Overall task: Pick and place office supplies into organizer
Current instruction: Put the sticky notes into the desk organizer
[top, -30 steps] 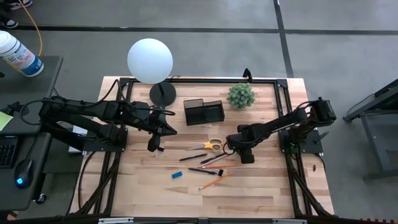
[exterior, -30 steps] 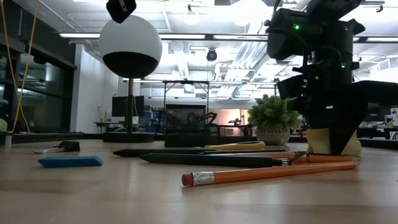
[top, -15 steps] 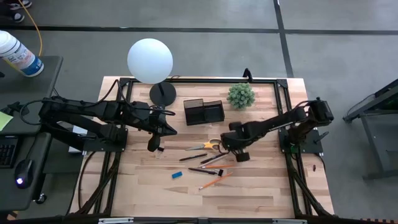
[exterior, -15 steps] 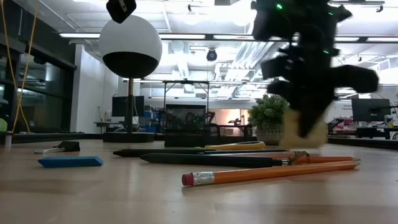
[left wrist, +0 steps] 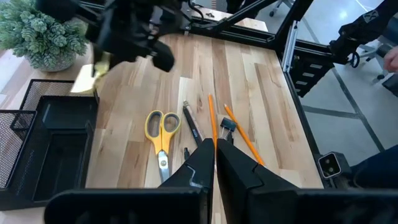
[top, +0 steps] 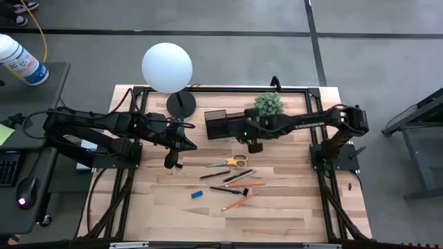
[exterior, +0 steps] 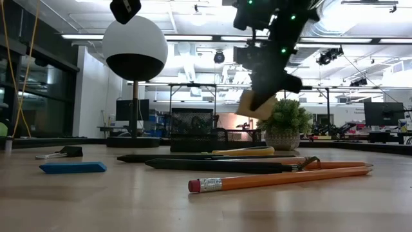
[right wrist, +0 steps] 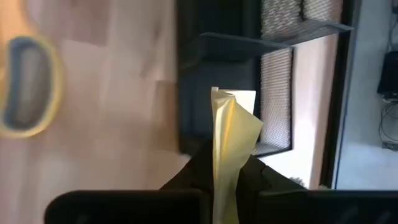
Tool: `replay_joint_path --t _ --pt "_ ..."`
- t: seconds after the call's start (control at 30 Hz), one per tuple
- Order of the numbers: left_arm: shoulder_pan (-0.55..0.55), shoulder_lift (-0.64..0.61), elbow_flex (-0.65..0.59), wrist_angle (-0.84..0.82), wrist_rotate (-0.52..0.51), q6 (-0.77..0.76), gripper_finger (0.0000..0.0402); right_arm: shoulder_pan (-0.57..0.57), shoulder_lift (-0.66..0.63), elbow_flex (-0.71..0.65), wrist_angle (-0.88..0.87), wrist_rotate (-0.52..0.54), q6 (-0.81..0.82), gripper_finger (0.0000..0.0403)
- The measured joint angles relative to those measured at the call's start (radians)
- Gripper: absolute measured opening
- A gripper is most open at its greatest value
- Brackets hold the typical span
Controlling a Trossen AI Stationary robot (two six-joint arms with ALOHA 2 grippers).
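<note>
Right hand point(top: 253, 144) clamps yellow square sticky-note pad point(right wrist: 231, 140) | lifted from worktop, now beside black mesh organizer point(top: 225, 124) | drop-in next

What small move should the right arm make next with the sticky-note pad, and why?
Probably carry it a little farther over the organizer and lower it. The right gripper is shut on the sticky-note pad, held clear of the table by the organizer's edge, not yet above an open compartment. The left gripper waits, shut, apart.
</note>
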Motion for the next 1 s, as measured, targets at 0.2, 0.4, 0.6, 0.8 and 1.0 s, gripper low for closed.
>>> replay_joint_path --t 0.2,0.4,0.6,0.8,1.0 --pt "0.0 0.0 0.0 0.0 0.0 0.0 0.0008 -0.078 0.0 0.0 0.078 -0.093 -0.097 0.001" --pt "0.0 0.0 0.0 0.0 0.0 0.0 0.0007 -0.113 0.042 0.001 0.12 -0.142 -0.124 0.0025" --pt "0.0 0.0 0.0 0.0 0.0 0.0 0.0007 -0.124 0.088 0.0 0.165 -0.143 -0.122 0.0018" --pt "0.0 0.0 0.0 0.001 0.0 0.0 0.0008 -0.124 0.125 0.001 0.216 -0.13 -0.124 0.0018" --pt "0.0 0.0 0.0 0.0 0.0 0.0 0.0008 -0.124 0.165 0.001 0.252 -0.039 -0.124 0.004"
